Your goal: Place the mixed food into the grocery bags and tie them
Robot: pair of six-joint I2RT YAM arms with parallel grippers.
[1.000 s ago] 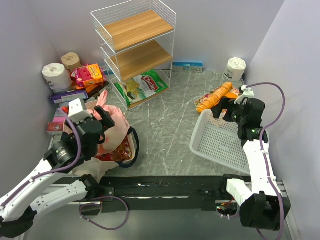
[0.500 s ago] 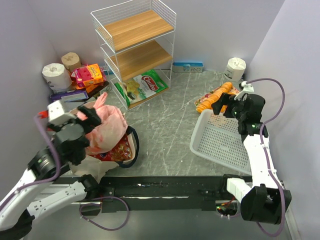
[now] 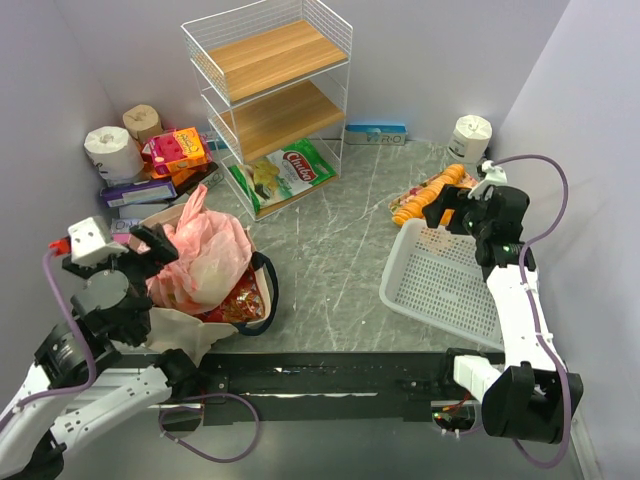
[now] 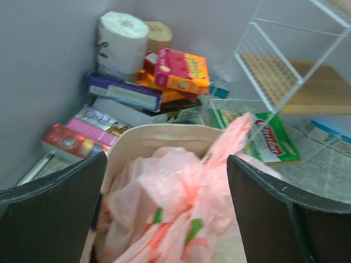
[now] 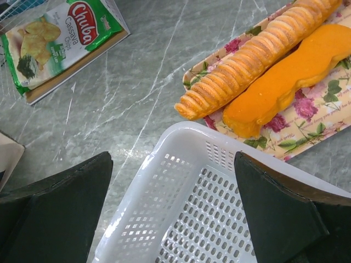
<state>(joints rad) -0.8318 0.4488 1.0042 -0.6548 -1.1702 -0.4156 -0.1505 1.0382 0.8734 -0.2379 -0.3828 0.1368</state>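
- Pink plastic bag (image 3: 205,255), fruit-printed and bulging, sits in the mouth of the beige canvas tote (image 3: 195,338) at the left of the grey tabletop (image 3: 340,270). A twisted tail of the bag stands up toward the rear.
- In the left wrist view, the tote's pale rim curves round the far side of the bag.
- A shiny red packet (image 3: 238,302) shows in the tote's opening just beside the bag. Next to it, a dark strap handle (image 3: 270,290) loops out onto the tabletop.
- The left pincer (image 4: 164,159) hangs over the near-left side of the bag. Its fingers are spread wide with the bag below and between them, and it holds nothing. Whether a finger touches the plastic I cannot tell.
- Behind the tote, against the left wall, lies a stack of boxes (image 4: 123,93), with two toilet-paper rolls (image 3: 108,150) at the back of it.
- A white wire rack (image 3: 270,90) stands at the rear centre, and a green chips packet (image 5: 60,38) lies on its lowest shelf.
- The right pincer (image 5: 173,159) hovers over the far corner of the white basket (image 3: 445,285) on the right side, spread wide and empty.
- Just beyond the basket lies a flowered tray (image 5: 307,104) bearing a ridged orange piece and a smooth orange one.
- A third roll (image 3: 470,135) stands in the far right corner.
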